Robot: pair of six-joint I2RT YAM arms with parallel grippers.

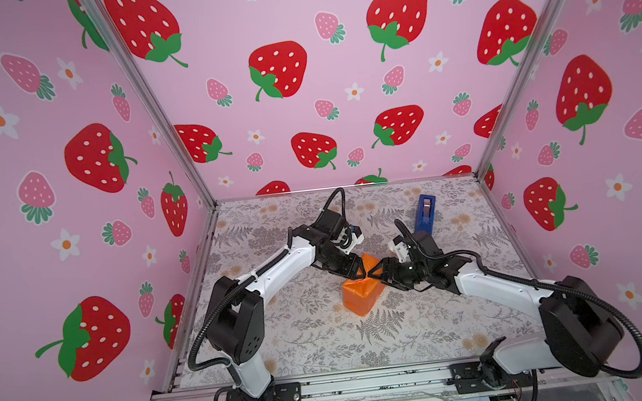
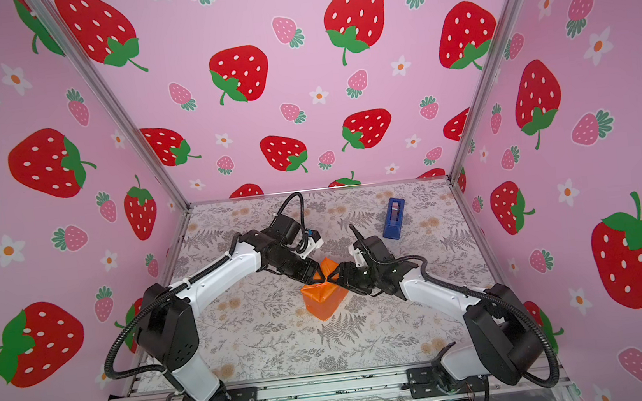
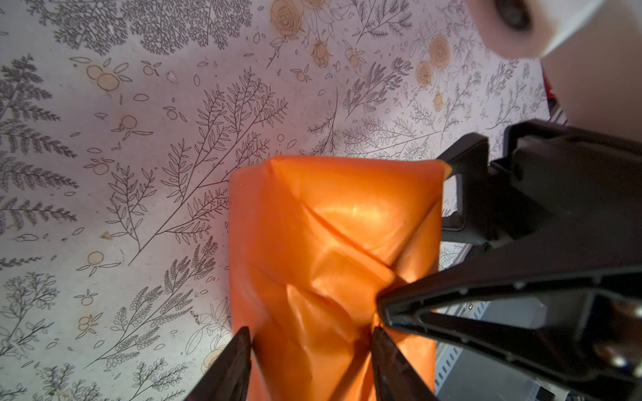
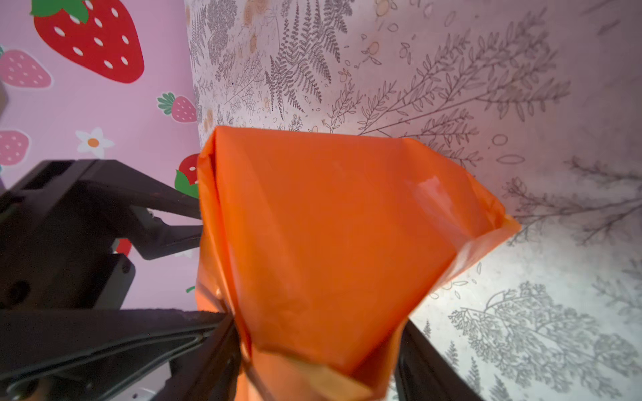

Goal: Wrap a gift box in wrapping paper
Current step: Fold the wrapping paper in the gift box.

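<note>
The glossy orange wrapping paper [image 1: 362,297], folded into a creased boxy parcel, sits mid-table on the grey floral tabletop [image 1: 306,345]. A blue plastic tape dispenser [image 1: 425,211] stands near the back, right of centre. The left gripper [image 1: 361,273] and right gripper [image 1: 376,274] meet over the middle of the parcel's top. Each has its jaws partly apart astride a paper fold; whether either pinches it I cannot tell.

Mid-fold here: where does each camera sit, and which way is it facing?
Both top views: high above the arm bases, looking down at the table; both arms show, left gripper and right gripper meeting over the wrapping paper.
Left wrist: on the left arm, looking along its own fingers at the paper; the right gripper shows too.
Right wrist: likewise from the right arm; own fingers, left gripper.
All share the paper.
</note>
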